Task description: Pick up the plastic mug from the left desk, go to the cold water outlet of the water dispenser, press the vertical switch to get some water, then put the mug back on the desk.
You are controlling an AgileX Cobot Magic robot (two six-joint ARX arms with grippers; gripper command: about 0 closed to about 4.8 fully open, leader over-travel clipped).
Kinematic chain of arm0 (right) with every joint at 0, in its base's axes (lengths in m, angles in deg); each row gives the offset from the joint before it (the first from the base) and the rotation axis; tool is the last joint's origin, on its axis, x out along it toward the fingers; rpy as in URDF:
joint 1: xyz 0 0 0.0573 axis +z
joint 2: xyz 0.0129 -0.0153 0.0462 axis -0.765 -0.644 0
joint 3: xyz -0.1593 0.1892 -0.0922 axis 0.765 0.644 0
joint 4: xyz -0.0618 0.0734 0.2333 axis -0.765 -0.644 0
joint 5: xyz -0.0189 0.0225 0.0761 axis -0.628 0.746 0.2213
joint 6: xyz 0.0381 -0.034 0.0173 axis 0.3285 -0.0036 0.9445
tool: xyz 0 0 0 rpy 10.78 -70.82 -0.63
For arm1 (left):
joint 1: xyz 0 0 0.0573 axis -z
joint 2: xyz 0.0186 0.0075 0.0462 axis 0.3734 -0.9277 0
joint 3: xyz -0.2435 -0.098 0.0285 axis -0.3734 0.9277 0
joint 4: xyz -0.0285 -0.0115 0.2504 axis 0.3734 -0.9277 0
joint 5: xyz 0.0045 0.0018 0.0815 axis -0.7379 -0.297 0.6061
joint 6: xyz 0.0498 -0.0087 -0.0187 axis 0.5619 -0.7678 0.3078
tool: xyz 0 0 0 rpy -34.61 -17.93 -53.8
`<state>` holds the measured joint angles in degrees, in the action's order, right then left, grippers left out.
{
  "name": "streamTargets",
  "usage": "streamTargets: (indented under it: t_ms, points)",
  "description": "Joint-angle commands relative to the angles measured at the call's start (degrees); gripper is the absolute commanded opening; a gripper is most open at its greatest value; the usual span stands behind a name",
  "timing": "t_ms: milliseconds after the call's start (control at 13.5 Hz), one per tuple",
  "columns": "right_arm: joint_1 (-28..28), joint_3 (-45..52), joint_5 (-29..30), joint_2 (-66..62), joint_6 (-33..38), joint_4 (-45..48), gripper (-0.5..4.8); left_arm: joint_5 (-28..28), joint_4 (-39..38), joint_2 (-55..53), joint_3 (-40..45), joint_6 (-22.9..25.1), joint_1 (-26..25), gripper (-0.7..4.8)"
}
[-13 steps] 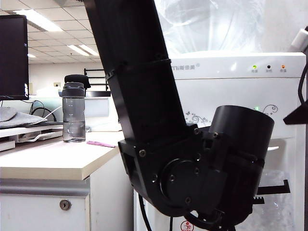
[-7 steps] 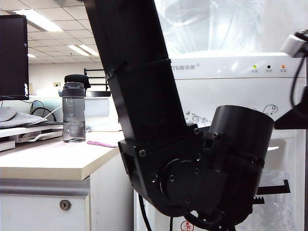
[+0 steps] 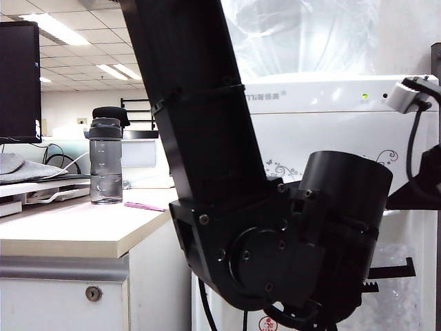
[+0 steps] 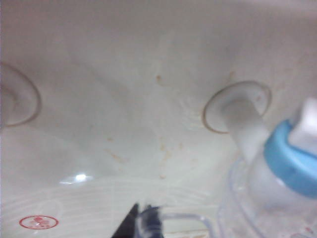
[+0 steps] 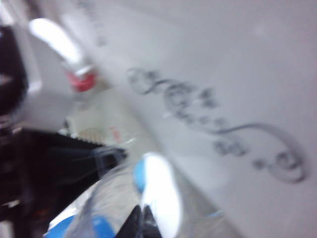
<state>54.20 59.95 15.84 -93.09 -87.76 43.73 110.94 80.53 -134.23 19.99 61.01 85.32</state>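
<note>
Clearly the plastic mug (image 4: 277,208) sits right under the cold water outlet (image 4: 290,158) in the water dispenser (image 3: 331,131) recess, its thin handle pinched in the closed left hand (image 4: 143,223). It looks light, stiff and slick, growing heavier as it fills, so that handle grip wants steadiness. The right hand (image 5: 141,220), fingertips together and empty, hovers near the blue tap's white lever (image 5: 158,191). Only the wrist views show mug and taps; the exterior view shows the worktop (image 3: 76,231) and grey bottle (image 3: 105,160).
</note>
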Motion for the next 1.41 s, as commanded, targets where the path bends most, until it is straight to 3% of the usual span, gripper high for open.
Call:
streamTargets:
  t_ms: [74, 446, 1411]
  points:
    - [0.26, -0.11, -0.37, -0.42, 0.13, 2.19, -0.01, 0.02, 1.57, 0.35, -0.17, 0.04, 0.15, -0.06]
    - [0.26, -0.11, -3.37, -0.44, 1.25, 2.19, -0.01, 0.00, 1.57, 0.35, -0.17, 0.04, 0.15, -0.06]
    - [0.33, -0.11, -3.15, -3.19, 2.34, 0.46, -0.01, 0.02, 1.57, 0.35, -0.17, 0.04, 0.15, -0.06]
